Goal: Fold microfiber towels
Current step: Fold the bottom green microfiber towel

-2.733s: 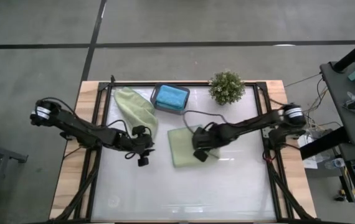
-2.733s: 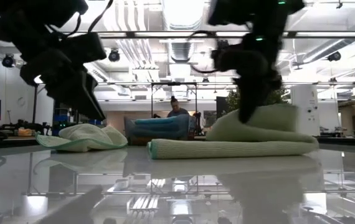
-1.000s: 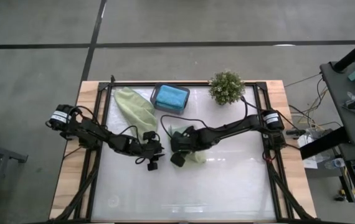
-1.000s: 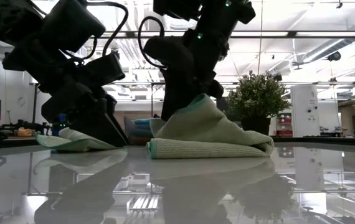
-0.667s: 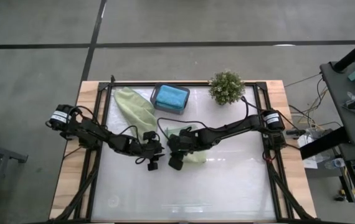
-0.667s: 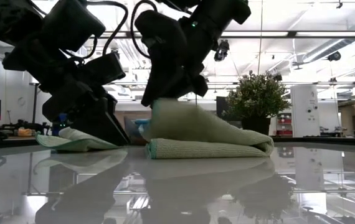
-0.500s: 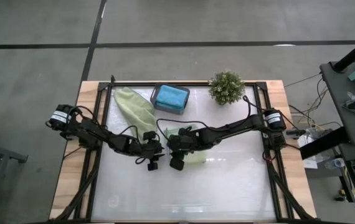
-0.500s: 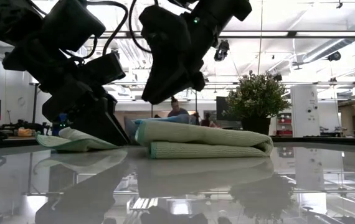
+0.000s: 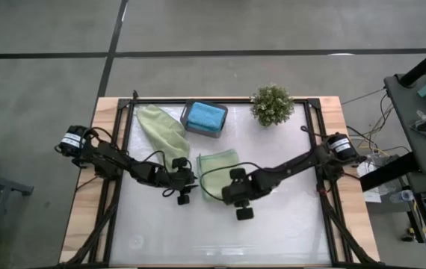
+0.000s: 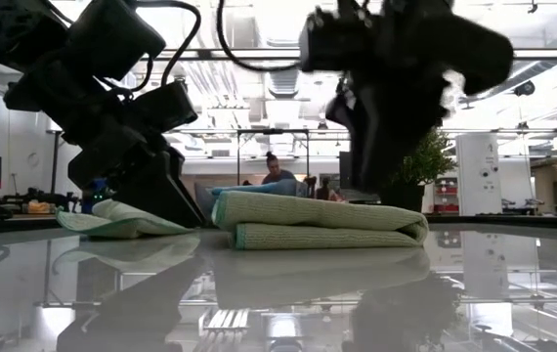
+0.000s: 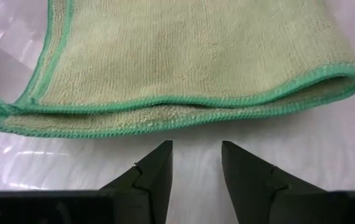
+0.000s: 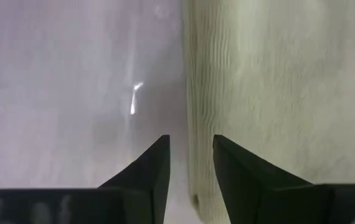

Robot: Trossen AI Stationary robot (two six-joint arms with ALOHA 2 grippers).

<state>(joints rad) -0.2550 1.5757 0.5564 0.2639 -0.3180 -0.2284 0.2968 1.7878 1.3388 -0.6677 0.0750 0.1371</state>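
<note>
A: While both arms sit low over the middle of the tabletop (image 9: 273, 232), where does the folded sage towel (image 9: 218, 164) lie?

B: Just past centre toward twelve o'clock, lying flat. In the low view it shows as a stack of layers with a green-stitched hem (image 10: 318, 223).

A: And the right gripper (image 9: 237, 196)?

B: It is at the towel's five o'clock corner, over the edge nearest six o'clock. Its wrist view shows the two fingers (image 12: 235, 171) parted by a narrow gap with nothing between them; the towel's edge (image 12: 265, 93) runs just ahead of them, one finger over the cloth, the other over bare tabletop.

A: The left gripper (image 9: 184, 184)?

B: At the towel's nine o'clock side, close beside it. Its fingers (image 11: 157, 171) are also slightly apart and hold nothing. The hemmed layers (image 11: 184, 68) lie straight ahead of the tips, not between them.

A: Any other towels?

B: A second sage green towel (image 9: 162, 128) lies crumpled toward eleven o'clock, beside the left arm. A teal-blue one (image 9: 205, 115) sits folded in the dark grey tray (image 9: 198, 131) near twelve o'clock, and the potted plant (image 9: 272, 104) stands toward one o'clock.
</note>
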